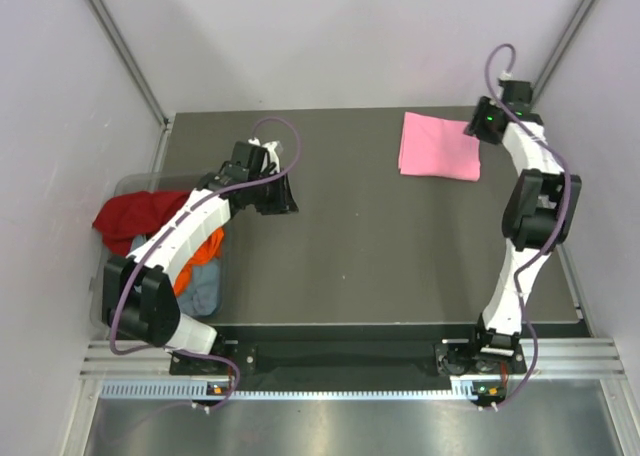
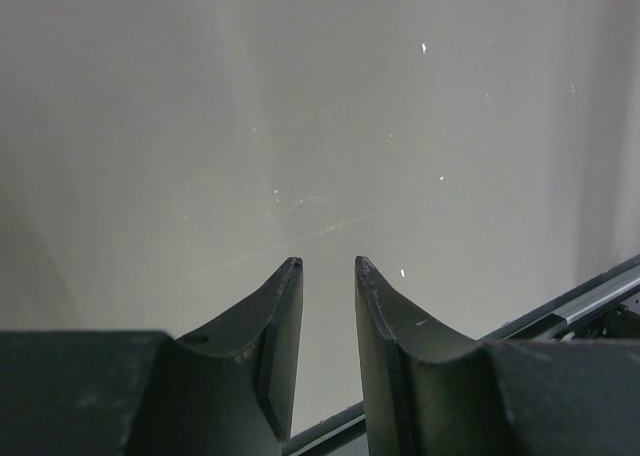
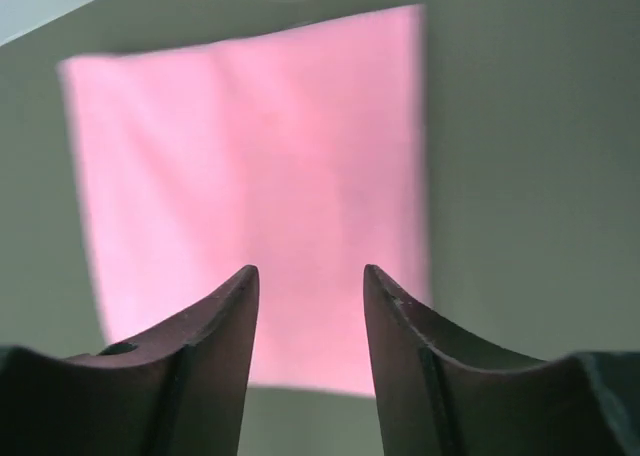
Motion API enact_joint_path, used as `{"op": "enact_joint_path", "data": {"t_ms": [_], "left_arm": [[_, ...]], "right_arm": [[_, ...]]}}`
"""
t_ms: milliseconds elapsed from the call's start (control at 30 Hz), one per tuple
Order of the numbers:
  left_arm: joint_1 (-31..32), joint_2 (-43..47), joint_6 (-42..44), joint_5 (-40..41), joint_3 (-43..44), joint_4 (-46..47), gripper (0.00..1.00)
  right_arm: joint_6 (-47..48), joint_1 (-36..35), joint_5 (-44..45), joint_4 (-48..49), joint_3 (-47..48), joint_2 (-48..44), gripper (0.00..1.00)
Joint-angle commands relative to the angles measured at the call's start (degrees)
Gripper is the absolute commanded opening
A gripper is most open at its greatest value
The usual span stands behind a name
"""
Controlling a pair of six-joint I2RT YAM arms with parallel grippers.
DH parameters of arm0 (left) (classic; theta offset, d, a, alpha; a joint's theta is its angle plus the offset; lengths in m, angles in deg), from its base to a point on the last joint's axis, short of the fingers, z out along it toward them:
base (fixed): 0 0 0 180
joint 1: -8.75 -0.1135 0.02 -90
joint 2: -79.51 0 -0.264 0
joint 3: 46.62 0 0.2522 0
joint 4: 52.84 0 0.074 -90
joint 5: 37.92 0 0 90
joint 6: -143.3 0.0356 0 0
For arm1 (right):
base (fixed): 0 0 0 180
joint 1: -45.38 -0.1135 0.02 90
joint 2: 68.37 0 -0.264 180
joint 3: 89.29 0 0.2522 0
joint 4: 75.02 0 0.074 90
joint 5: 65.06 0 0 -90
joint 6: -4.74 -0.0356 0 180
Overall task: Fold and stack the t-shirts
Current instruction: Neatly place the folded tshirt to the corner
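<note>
While the right tool point(image 3: 310, 271) hung empty and moderately parted, the folded pink t-shirt point(image 3: 250, 176) lay flat on the tabletop point(image 3: 520, 176) beneath it. The left tool point(image 2: 328, 261), narrowly parted and empty, would need widening before gripping the dark red t-shirt point(image 1: 135, 216) behind it.

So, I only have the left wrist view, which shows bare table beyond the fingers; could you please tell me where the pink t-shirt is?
Observer: The pink t-shirt lies folded flat at the far right corner of the table.
Operator: Thank you. Is the right gripper holding it?
Observer: No. The right gripper is open with nothing between its fingers, and the shirt lies beyond its tips.
Operator: And where are the other shirts?
Observer: The dark red t-shirt, the orange t-shirt and the grey-blue t-shirt sit crumpled in a clear bin at the table's left edge.
</note>
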Motion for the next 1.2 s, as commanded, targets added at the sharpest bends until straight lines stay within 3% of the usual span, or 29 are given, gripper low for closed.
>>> {"op": "enact_joint_path", "data": {"t_ms": [0, 167, 533, 733, 833, 1167], "left_arm": [[-0.3, 3.6, 1.0, -0.5, -0.7, 1.7, 0.33], [-0.3, 4.6, 1.0, 0.1, -1.1, 2.1, 0.33], [-0.3, 3.8, 1.1, 0.7, -1.0, 1.8, 0.32], [-0.3, 3.7, 1.0, 0.8, -1.1, 1.8, 0.32], [-0.3, 3.6, 1.0, 0.8, -1.1, 1.8, 0.32], [-0.4, 3.8, 0.9, 0.1, -1.0, 2.0, 0.32]], "right_arm": [[-0.1, -9.8, 6.6, 2.1, -4.6, -7.3, 0.45], [-0.1, -18.3, 10.1, 1.7, -5.8, -5.1, 0.42], [0.6, -26.1, 16.8, 2.0, -1.3, 3.5, 0.44], [4.9, -30.0, 28.6, 0.2, 0.6, 6.3, 0.43], [7.5, -31.6, 34.2, -1.9, 2.1, 7.9, 0.41], [11.2, -31.6, 38.8, -11.4, 7.5, 11.5, 0.38]]}}
